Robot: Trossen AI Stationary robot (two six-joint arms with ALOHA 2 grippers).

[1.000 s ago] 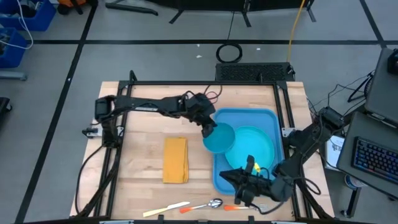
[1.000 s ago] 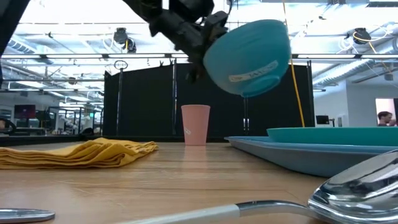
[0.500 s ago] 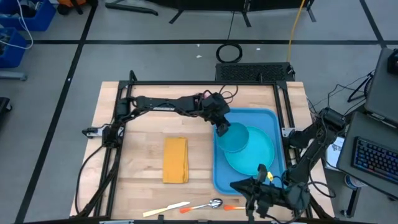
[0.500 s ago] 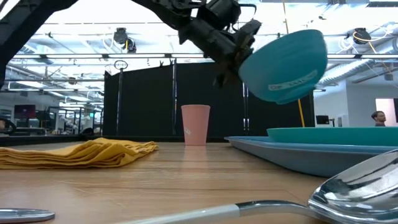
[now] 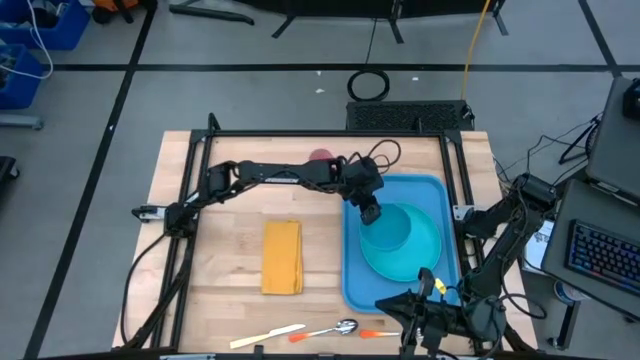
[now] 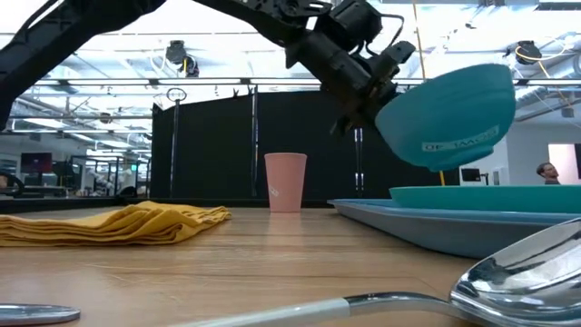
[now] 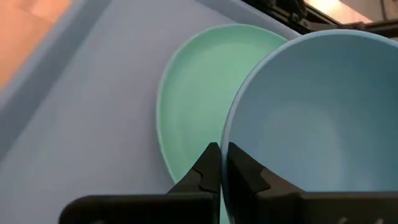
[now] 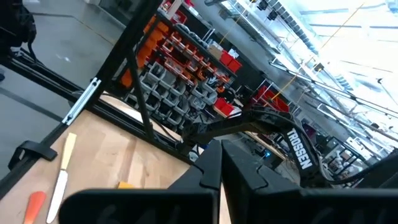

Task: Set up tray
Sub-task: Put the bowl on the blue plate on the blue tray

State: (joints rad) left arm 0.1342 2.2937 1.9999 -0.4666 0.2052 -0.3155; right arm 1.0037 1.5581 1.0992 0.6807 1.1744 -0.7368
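Fingers (image 7: 219, 163) of left arm pinch bowl (image 6: 447, 115) rim, above plate (image 5: 425, 243)
Keep bowl level, lower gently, centre on plate; right fingers (image 8: 216, 163) closed, idle

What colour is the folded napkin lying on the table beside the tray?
Yellow-orange. The napkin shows best in the high view, left of the blue tray.

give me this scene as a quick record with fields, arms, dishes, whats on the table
left gripper: shut on the rim of the bowl, holding it in the air above the plate
right gripper: shut, empty, waiting at the table's near edge
tray: blue, on the table's right half, plate lying in it
napkin: yellow, folded, left of the tray
pink cup: upright, near the table's far edge
cutlery: spoon and knife at the near edge
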